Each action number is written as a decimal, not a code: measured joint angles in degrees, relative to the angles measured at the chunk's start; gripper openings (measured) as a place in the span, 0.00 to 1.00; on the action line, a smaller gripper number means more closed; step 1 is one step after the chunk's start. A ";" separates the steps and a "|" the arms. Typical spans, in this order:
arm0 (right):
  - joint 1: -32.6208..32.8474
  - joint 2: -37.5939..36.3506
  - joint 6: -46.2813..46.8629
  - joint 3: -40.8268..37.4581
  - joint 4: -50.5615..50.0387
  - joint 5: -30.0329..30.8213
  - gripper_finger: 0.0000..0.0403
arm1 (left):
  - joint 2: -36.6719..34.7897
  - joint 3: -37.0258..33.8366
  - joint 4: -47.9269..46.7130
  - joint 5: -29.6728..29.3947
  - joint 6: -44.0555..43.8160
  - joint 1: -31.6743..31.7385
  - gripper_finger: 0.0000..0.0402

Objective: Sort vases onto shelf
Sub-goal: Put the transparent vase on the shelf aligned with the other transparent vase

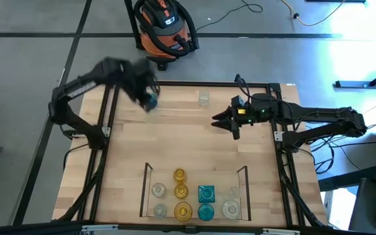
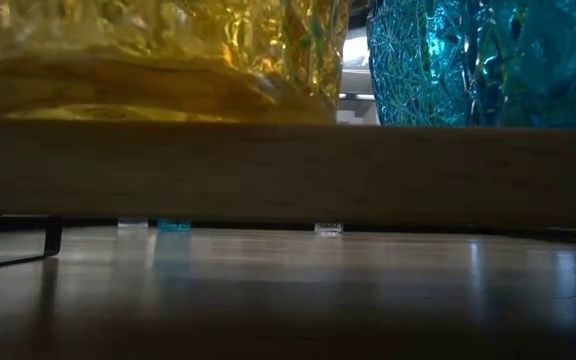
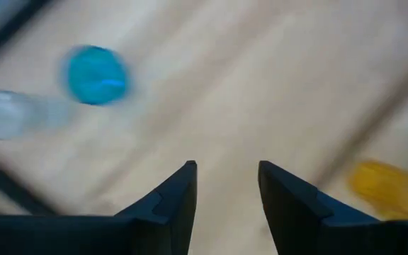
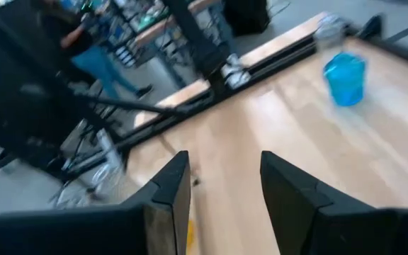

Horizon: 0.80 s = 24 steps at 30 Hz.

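Note:
A teal vase (image 1: pixel 150 101) stands on the table near the far left, and a clear vase (image 1: pixel 203 98) stands by the far edge. My left gripper (image 1: pixel 145 91), blurred, hovers just beside and above the teal vase (image 3: pixel 96 74), open, with nothing between its fingers (image 3: pixel 227 191). My right gripper (image 1: pixel 219 121) hangs over the table's far middle, open and empty (image 4: pixel 222 184), pointing toward the teal vase (image 4: pixel 346 78). The shelf (image 1: pixel 145 189) at the near edge holds several clear, amber and teal vases standing in rows.
The low view looks past an amber vase (image 2: pixel 148 60) and a teal vase (image 2: pixel 488 60) on the shelf board (image 2: pixel 288 170). An orange vacuum cleaner (image 1: pixel 165 26) stands on the floor beyond the table. The black frame (image 1: pixel 103 130) runs along the table's sides.

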 joint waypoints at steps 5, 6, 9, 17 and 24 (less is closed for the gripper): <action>-0.03 0.00 5.48 0.00 3.72 1.70 0.34 | 4.47 -0.02 -0.27 0.43 14.60 19.49 0.36; -0.03 0.00 6.33 0.00 4.32 1.67 0.34 | 5.46 -0.02 -0.38 0.59 16.43 22.39 0.36; -0.01 -0.02 7.62 0.00 5.37 1.85 0.34 | 8.93 -0.01 -0.55 2.30 21.90 30.44 0.36; -0.01 -0.02 9.06 0.00 5.70 7.68 0.34 | 15.50 -0.04 -0.62 1.68 29.59 36.09 0.36; -0.01 -0.02 9.06 0.00 5.65 9.89 0.34 | 16.91 -0.11 -0.86 0.52 29.57 33.90 0.36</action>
